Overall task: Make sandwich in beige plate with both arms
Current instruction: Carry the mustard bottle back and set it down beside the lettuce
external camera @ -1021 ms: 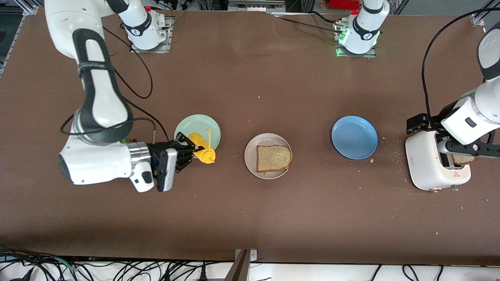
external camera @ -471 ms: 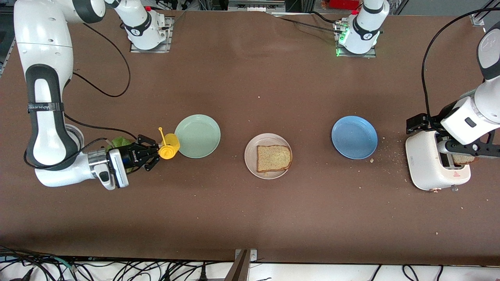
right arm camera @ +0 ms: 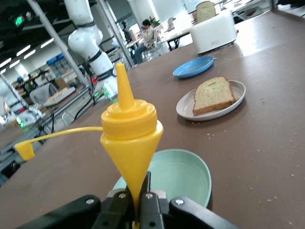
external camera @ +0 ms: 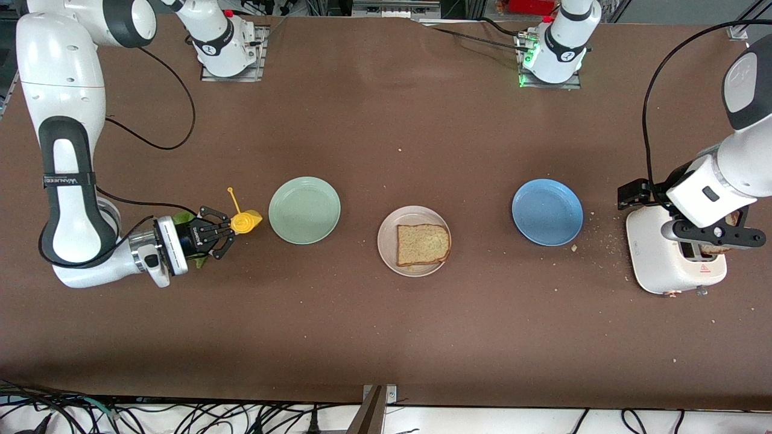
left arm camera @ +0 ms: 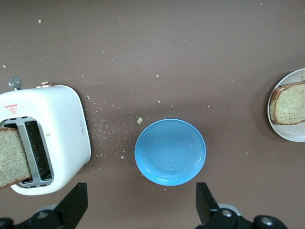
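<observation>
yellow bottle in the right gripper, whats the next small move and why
Probably set the yellow squeeze bottle down on the table. The right gripper is shut on it beside the mint-green plate, well away from the bread slice on the beige plate. Lettuce lies under that gripper, still to be added.

- a brown table [external camera: 386,337] carries everything, speckled with crumbs.
- mint-green plate [external camera: 304,210] toward the right arm's end.
- beige plate [external camera: 389,256] in the middle, between the other two plates, slightly nearer the front camera.
- blue plate [external camera: 547,211] toward the left arm's end.
- white toaster [external camera: 660,262] at the left arm's end, beside the blue plate.
- lettuce leaf [external camera: 183,217] near the mint-green plate, partly hidden.
</observation>
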Robot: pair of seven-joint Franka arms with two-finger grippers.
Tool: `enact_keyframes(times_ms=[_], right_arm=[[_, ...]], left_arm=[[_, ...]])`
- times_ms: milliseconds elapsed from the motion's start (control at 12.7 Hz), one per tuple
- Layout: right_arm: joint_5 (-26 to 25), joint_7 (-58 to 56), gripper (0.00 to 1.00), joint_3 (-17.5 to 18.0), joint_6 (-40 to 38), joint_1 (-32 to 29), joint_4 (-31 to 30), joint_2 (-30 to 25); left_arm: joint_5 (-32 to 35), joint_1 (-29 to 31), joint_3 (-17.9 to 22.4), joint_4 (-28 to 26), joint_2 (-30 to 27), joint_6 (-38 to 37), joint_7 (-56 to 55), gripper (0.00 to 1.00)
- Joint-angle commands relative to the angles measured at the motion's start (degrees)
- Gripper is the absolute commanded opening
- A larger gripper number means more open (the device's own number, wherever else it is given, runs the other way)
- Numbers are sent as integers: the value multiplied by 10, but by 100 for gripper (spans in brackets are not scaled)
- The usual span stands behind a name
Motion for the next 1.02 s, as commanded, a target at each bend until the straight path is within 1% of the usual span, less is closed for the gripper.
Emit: enact_keyframes(times_ms=[0, 79, 393, 707, 942], right_arm=[[-44, -81, 0, 6, -9, -10, 13, -4], [-57, -117, 0, 6, -2, -10, 12, -3], [-55, -197, 0, 6, 4, -22, 11, 34], [-47, -228, 0, 8, 0, -30, 9, 60], [-23, -244, 0, 8, -1, -30, 9, 73]], left_arm=[[-3, -2, 2, 18, 17, 19, -2, 100], [-2, -2, 3, 18, 17, 20, -3, 100], [1, 3, 4, 18, 19, 23, 1, 100], [1, 3, 4, 18, 20, 23, 1, 100], [1, 3, 4, 18, 20, 23, 1, 100]])
